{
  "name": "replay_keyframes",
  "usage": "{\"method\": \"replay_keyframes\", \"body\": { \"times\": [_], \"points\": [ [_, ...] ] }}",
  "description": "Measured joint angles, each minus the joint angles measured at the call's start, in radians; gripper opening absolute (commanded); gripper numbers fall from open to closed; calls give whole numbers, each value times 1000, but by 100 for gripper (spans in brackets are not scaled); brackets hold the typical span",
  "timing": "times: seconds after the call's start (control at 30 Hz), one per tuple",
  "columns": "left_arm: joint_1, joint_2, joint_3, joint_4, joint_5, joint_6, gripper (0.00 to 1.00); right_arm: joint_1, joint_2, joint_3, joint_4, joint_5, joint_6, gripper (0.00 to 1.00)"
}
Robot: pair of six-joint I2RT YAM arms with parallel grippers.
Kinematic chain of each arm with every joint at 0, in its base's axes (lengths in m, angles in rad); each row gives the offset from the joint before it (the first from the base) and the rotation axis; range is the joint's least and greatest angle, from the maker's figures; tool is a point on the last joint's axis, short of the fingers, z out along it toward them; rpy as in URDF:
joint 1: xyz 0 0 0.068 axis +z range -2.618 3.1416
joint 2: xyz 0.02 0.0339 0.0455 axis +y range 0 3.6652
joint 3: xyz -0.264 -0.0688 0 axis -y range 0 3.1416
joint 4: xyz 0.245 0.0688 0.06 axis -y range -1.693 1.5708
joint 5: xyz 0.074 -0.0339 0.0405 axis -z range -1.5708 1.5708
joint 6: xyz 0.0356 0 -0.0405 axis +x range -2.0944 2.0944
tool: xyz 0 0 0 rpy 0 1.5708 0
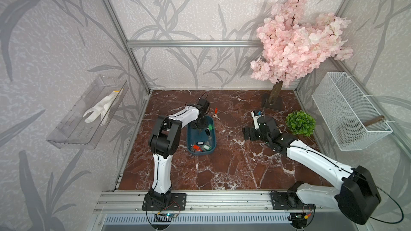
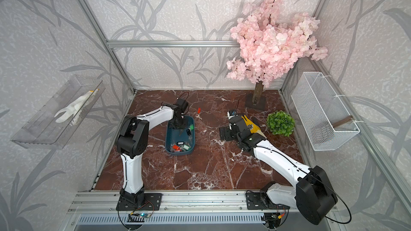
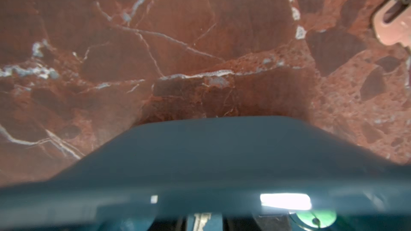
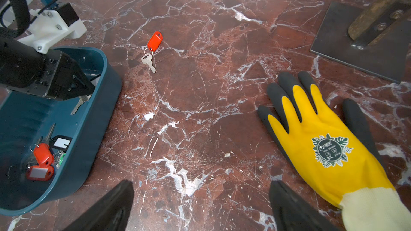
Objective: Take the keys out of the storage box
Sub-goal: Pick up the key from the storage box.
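The storage box (image 4: 97, 125) rests on the tabletop (image 4: 200, 112). Its near end holds a cluster of keys (image 4: 42, 154) with red, green and black tags. The right tool (image 4: 200, 185) is right of the box, over bare tabletop, with jaws fully apart and nothing held. A yellow work glove (image 4: 322, 141) lies beside it. The left tool (image 4: 84, 89) is lowered into the far end of the box. Its jaws stand narrow with 1 silver key (image 3: 201, 220) between them; whether they clamp it cannot be determined. Beyond the box, 1 red-tagged key (image 4: 153, 50) lies on the tabletop, clear of the rim.
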Motion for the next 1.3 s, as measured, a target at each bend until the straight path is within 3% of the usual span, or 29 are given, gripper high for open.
{"method": "replay_keyframes", "body": {
  "times": [0.23, 0.5, 0.67, 0.97, 1.1, 1.3],
  "points": [
    [0, 0, 14, 3, -3, 5, 8, 0, 0, 0, 0, 0, 0, 99],
    [2, -10, 11, 3, -11, 9, 0, 0, 0, 0, 0, 1, 0, 99],
    [2, -59, -27, 1, -11, 9, 0, -1, -2, 0, 0, 6, 0, 99],
    [-12, -281, -88, -9, -11, 2, 0, -1, -30, 0, -1, 23, -1, 99],
    [-50, -356, -80, -14, -6, 0, 0, -1, -45, 0, -3, 29, -2, 99],
    [-146, -343, 30, -44, 0, 2, 0, -1, -64, 0, -10, 45, -5, 99]
  ]
}}
